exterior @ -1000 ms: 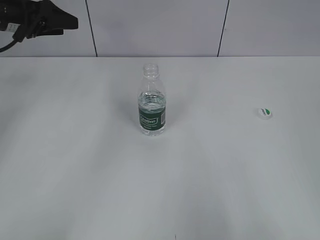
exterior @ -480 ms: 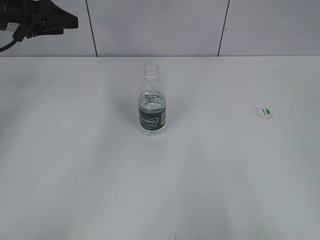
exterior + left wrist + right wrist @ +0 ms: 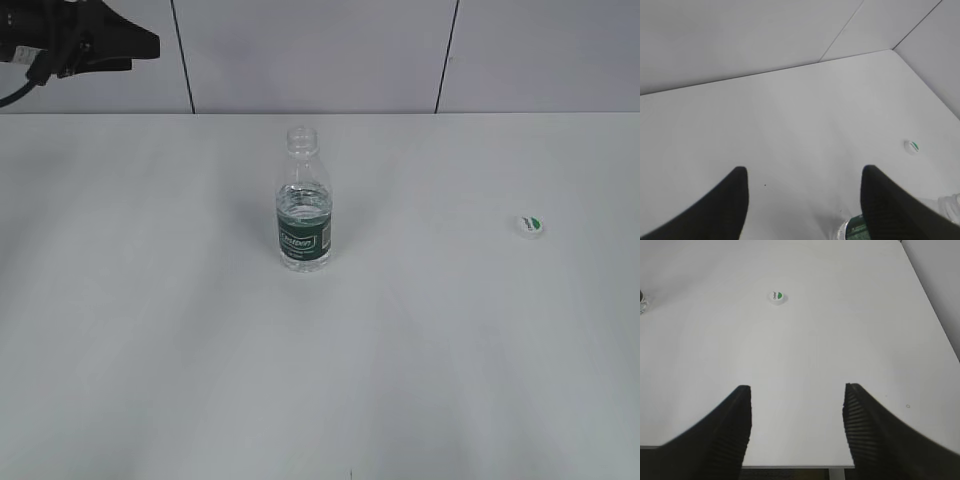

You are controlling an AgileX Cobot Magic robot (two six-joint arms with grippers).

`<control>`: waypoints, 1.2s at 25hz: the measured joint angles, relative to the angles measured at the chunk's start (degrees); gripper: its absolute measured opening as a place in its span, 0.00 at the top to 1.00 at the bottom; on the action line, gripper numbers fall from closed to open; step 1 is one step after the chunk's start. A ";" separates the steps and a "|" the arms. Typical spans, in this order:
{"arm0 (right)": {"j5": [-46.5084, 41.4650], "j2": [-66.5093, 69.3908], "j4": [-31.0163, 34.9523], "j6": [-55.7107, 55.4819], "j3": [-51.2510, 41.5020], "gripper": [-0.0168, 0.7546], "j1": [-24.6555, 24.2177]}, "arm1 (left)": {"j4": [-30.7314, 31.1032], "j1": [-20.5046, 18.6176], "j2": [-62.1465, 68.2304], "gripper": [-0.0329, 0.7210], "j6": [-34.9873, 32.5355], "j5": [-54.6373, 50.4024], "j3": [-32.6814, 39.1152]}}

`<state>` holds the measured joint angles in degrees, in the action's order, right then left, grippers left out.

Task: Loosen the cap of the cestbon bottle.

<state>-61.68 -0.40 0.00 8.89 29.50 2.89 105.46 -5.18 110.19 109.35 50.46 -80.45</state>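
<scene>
The cestbon bottle [image 3: 303, 203] stands upright in the middle of the white table, uncapped, its threaded neck bare. Its green label shows at the bottom of the left wrist view [image 3: 856, 230], partly behind the right finger. The white cap [image 3: 530, 227] with its green mark lies on the table far to the right, apart from the bottle; it also shows in the left wrist view [image 3: 911, 146] and the right wrist view [image 3: 776, 298]. My left gripper [image 3: 804, 172] is open and empty, raised at the far left [image 3: 135, 45]. My right gripper [image 3: 796, 390] is open and empty above the table's near edge, out of the exterior view.
The white table [image 3: 180, 330] is backed by a grey panelled wall [image 3: 320, 50]. The table's front edge shows in the right wrist view [image 3: 790, 467], and its right edge [image 3: 932, 310] runs past the cap.
The left arm has shifted very slightly at the upper left. The bottle and cap have not moved.
</scene>
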 joint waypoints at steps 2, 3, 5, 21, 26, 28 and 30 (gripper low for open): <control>0.00 0.00 0.00 0.00 0.00 0.40 0.00 | 0.00 0.00 0.00 0.37 0.00 0.30 0.00; 0.00 0.00 0.00 0.00 0.00 0.40 0.00 | 0.00 0.00 0.00 0.37 0.00 0.39 0.00; 0.00 0.00 0.00 0.00 0.00 0.40 0.00 | 0.00 0.00 0.00 0.37 0.00 0.44 0.00; -0.12 0.00 0.00 0.00 0.00 0.40 0.00 | -0.53 1.79 0.00 0.37 0.22 -19.64 0.00; -0.12 0.00 0.00 0.00 0.00 0.40 0.00 | -0.37 5.07 0.00 0.37 0.39 -29.33 0.05; -0.12 0.00 0.00 0.00 0.00 0.40 0.00 | -0.37 6.70 -0.17 0.37 0.39 -34.32 0.72; -0.12 0.00 0.00 0.00 0.00 0.40 0.00 | -0.37 9.24 -0.57 0.37 0.39 -42.25 2.45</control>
<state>-61.80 -0.40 0.00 8.89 29.50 2.89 105.08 4.05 109.62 109.74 8.21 -78.00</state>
